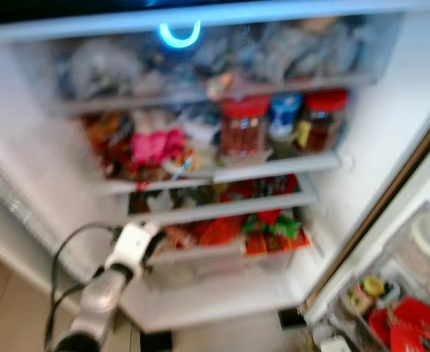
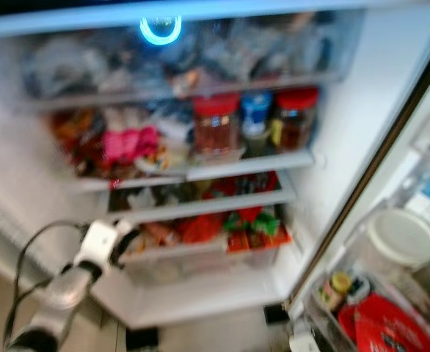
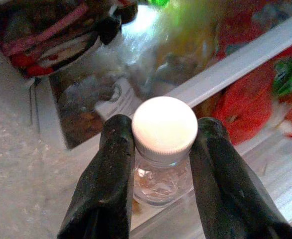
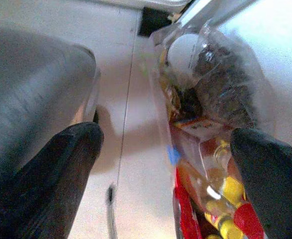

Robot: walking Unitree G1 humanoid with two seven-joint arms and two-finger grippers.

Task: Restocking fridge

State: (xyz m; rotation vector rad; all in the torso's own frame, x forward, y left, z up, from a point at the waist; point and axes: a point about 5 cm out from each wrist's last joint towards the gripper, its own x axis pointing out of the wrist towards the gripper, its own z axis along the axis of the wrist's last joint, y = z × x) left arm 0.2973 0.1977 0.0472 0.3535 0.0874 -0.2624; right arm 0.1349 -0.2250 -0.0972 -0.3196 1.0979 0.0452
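Left gripper [image 3: 161, 149] is clamped on the neck of a small clear bottle [image 3: 162, 174] with a white cap [image 3: 164, 124]; you have it at the front edge of the fridge's lowest drawer [image 1: 200, 258], at the drawer's left end. Above the drawer, shelves sit packed with red packets and three jars [image 1: 281, 125], leaving little free room beside the bottle. Your right gripper [image 4: 171, 169] hangs spread wide over the pale floor [image 4: 136, 149], beside door bins. Blur hides labels.
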